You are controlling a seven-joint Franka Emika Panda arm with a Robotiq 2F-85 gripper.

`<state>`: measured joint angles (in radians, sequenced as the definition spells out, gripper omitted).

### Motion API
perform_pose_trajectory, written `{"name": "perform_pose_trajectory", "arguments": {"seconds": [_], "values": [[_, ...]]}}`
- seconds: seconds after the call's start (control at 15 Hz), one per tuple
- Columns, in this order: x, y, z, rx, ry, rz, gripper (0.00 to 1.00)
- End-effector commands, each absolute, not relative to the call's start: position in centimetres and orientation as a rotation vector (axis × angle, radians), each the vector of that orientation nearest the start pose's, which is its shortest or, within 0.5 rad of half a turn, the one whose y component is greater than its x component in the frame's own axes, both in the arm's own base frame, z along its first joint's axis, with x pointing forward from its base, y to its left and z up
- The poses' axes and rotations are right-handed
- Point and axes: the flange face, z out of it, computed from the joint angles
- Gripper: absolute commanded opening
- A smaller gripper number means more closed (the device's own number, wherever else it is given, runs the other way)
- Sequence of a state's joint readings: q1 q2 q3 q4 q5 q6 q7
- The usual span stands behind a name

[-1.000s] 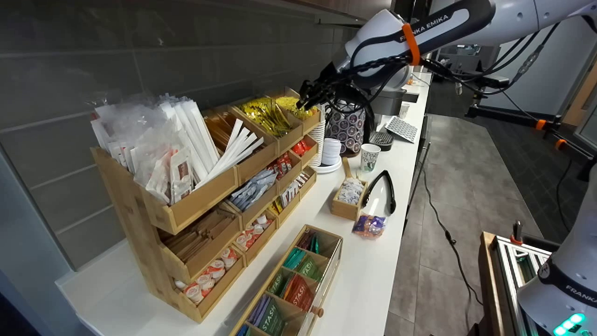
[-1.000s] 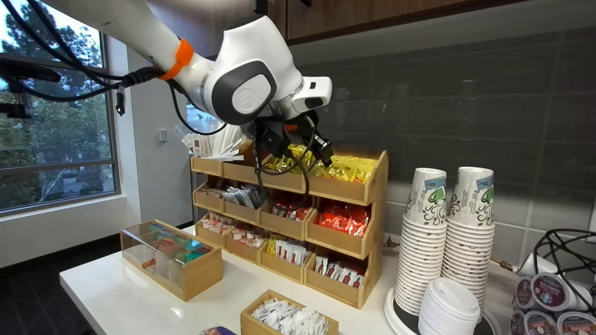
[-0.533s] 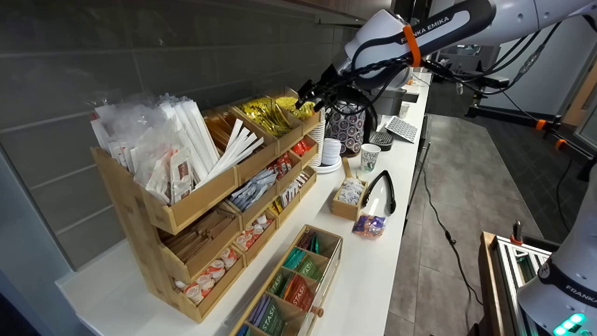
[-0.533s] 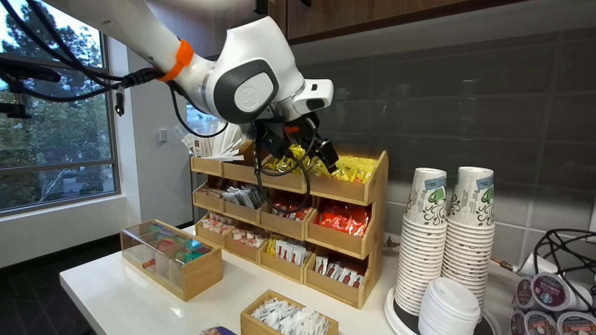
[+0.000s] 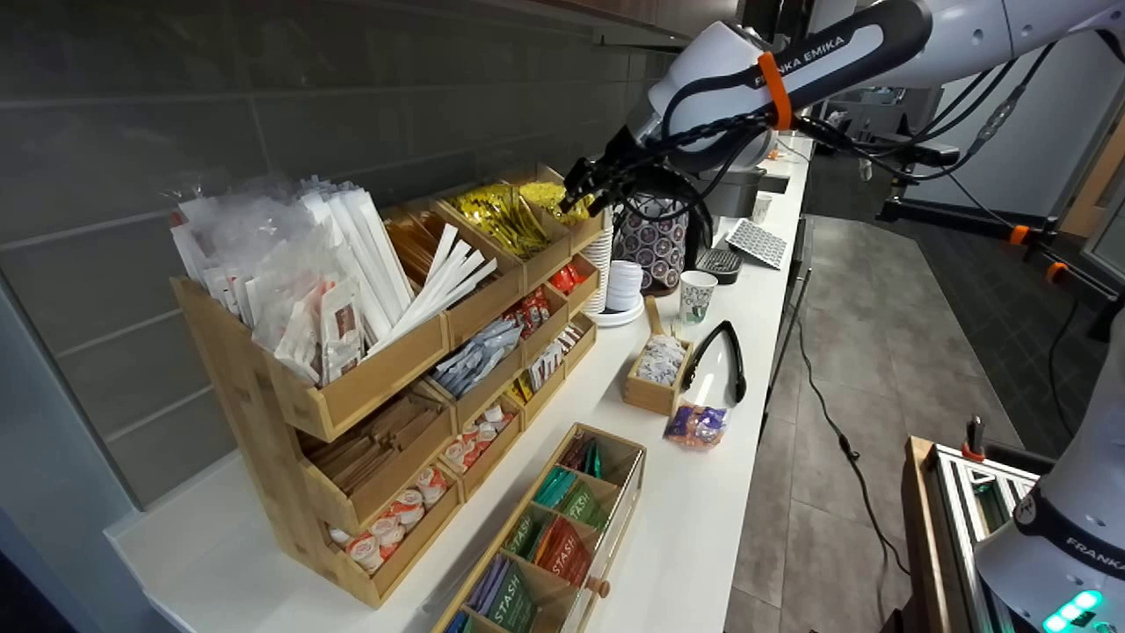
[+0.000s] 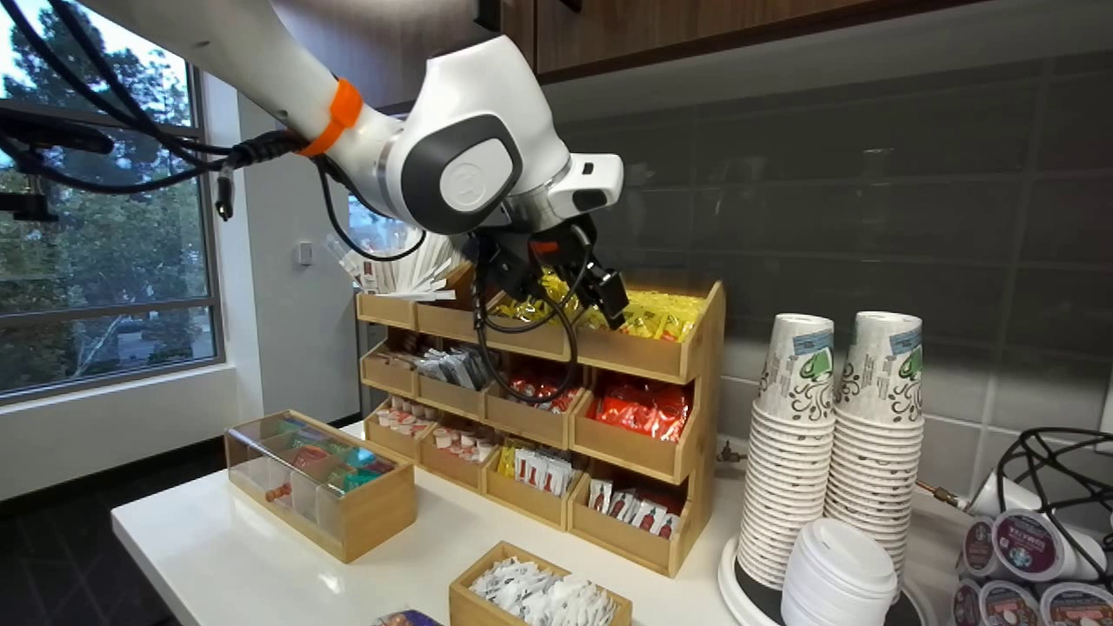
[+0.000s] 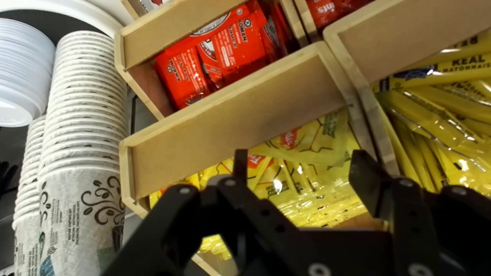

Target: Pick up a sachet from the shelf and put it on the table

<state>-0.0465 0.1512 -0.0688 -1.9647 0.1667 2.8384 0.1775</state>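
The shelf is a stepped wooden rack, seen in both exterior views point(image 5: 230, 422) point(image 6: 706, 426). Several yellow sachets fill its top end compartment, in the wrist view point(image 7: 299, 184) and an exterior view point(image 6: 668, 315). One sachet point(image 7: 307, 143) lies against the compartment's front board. My gripper point(image 7: 299, 165) hangs over this compartment, fingers wide apart and nothing between them. It also shows at the top tier in an exterior view point(image 5: 584, 195). Whether the fingertips touch the sachets I cannot tell. The white table point(image 5: 668, 536) runs in front of the shelf.
Stacked paper cups stand beside the shelf's end point(image 6: 787, 474), also in the wrist view point(image 7: 86, 107). Red packets point(image 7: 215, 53) fill the tier below. A tea box point(image 6: 378, 513) and a box of white packets point(image 6: 539, 600) stand on the table. A cabinet point(image 6: 739, 30) hangs above.
Since one second ago the fingers look further apart in an exterior view. The arm has shifted slightly and sunk a little over the last half second. The sachets have not visibly moved.
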Motion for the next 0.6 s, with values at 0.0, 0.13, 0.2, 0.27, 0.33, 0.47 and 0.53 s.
{"name": "perform_pose_trajectory", "arguments": {"seconds": [0.0,0.13,0.2,0.27,0.33,0.47,0.53], "values": [[63.34,-7.65,47.93,-2.770,0.626,-1.045,0.77],[63.39,-7.56,47.76,-2.772,0.626,-1.038,0.57],[63.40,-7.51,47.71,-2.773,0.626,-1.036,0.49],[63.40,-7.48,47.68,-2.774,0.625,-1.034,0.47],[63.40,-7.46,47.66,-2.774,0.625,-1.033,0.40],[63.40,-7.45,47.64,-2.774,0.628,-1.033,0.23],[63.39,-7.46,47.67,-2.773,0.630,-1.033,0.16]]}}
